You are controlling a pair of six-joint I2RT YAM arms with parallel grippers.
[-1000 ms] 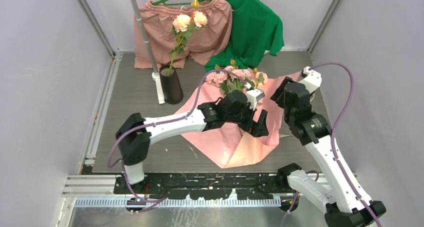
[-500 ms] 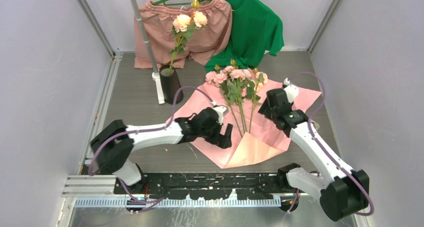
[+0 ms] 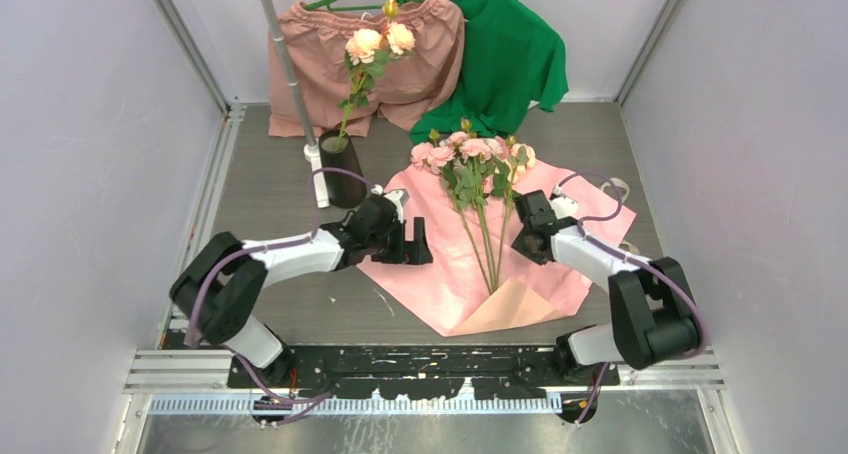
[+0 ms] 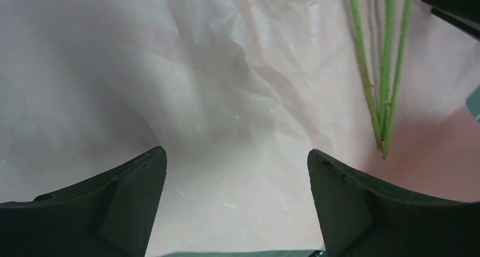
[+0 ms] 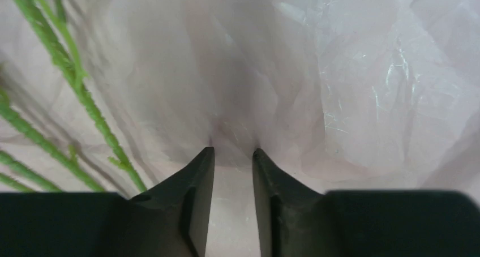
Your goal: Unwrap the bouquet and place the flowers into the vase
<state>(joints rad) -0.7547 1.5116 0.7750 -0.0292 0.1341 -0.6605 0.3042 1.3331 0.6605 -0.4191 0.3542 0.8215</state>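
The bouquet is unwrapped: its salmon-pink paper (image 3: 440, 284) lies open at the sides, its near edge still folded up over the stem ends, and the flowers (image 3: 470, 159) rest on it with their green stems (image 3: 485, 239) pointing toward me. The black vase (image 3: 342, 169) stands at the back left, apart from both arms. Low over the paper's left part, my left gripper (image 3: 418, 246) is wide open and empty; its wrist view shows paper (image 4: 226, 98) and stems (image 4: 385, 70) at the upper right. My right gripper (image 3: 520, 242) sits on the paper just right of the stems, jaws a narrow gap apart, with paper (image 5: 351, 70) puckered at its tips and stems (image 5: 73, 81) to the left.
Peach-cream roses (image 3: 378, 42) stand in the vase. A grey pole (image 3: 290, 74) rises just left of it. Pink shorts (image 3: 420, 64) and a green shirt (image 3: 510, 54) hang at the back. A pale ribbon loop (image 3: 612, 186) lies by the paper's right edge.
Both arms have come down low. The left gripper moved left, off the flowers onto the paper's left part. The right gripper dropped beside the stems and its jaws narrowed.
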